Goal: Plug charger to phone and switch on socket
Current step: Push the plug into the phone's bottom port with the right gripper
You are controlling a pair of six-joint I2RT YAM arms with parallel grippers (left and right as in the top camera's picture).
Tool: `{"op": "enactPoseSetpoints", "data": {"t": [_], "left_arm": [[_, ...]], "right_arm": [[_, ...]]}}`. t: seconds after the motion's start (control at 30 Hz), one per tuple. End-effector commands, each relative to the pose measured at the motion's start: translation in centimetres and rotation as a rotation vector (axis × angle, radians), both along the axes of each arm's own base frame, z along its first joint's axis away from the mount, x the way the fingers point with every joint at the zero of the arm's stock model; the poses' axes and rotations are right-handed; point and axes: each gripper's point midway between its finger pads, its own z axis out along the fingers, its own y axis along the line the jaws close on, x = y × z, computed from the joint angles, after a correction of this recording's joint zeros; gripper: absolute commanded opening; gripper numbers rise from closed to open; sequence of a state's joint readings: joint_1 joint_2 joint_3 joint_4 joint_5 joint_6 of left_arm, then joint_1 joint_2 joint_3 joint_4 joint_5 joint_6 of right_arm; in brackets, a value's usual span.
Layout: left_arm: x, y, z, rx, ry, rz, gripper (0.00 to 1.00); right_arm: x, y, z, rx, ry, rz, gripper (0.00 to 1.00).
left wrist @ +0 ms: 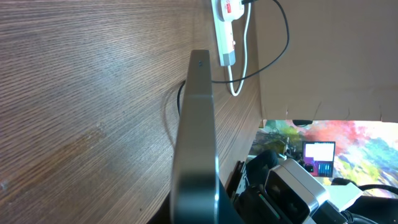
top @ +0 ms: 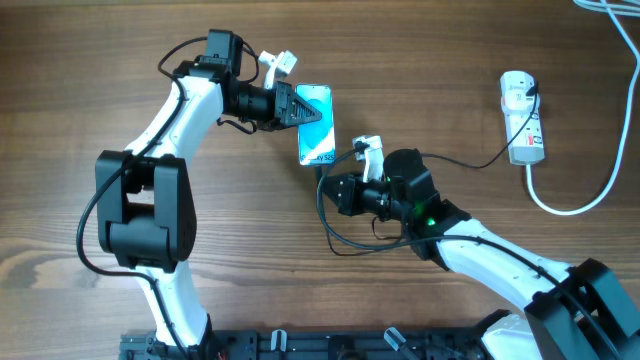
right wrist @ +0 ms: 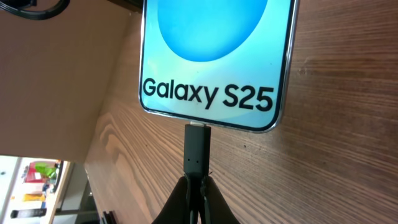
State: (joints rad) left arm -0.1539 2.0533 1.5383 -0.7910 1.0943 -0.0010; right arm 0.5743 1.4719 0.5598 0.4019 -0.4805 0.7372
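The phone point(top: 316, 128) with a teal-blue screen and white band reading "Galaxy S25" is held up above the table. My left gripper point(top: 300, 105) is shut on its left long side; in the left wrist view I see the phone's edge point(left wrist: 196, 124) close up. My right gripper point(top: 335, 190) is shut on the charger's black plug point(right wrist: 198, 149), whose tip meets the phone's bottom edge point(right wrist: 214, 93). The thin black cable point(top: 345, 245) loops under the right arm and runs to the white socket point(top: 522, 117) at the far right, also in the left wrist view point(left wrist: 225, 31).
A thicker white cable point(top: 600, 190) curves from the socket along the table's right side. Both arms meet over the middle of the wooden table point(top: 80, 90).
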Motion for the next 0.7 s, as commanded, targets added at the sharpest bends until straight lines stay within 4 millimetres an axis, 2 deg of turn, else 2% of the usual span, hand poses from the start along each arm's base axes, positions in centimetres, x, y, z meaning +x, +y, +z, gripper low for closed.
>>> {"op": "enactPoseSetpoints", "data": {"t": [0.0, 0.6, 0.67], "left_arm": [[-0.9, -0.5, 1.3, -0.036, -0.005, -0.027, 0.04], [-0.9, -0.5, 1.3, -0.036, -0.006, -0.027, 0.04], [-0.9, -0.5, 1.3, -0.036, -0.006, -0.027, 0.04]], "right_arm": [[3.8, -1.6, 1.3, -0.024, -0.105, -0.167, 0.04], [5.2, -2.1, 2.8, -0.006, -0.179, -0.234, 0.04], [5.3, -2.1, 2.8, -0.005, -0.18, -0.234, 0.09]]}}
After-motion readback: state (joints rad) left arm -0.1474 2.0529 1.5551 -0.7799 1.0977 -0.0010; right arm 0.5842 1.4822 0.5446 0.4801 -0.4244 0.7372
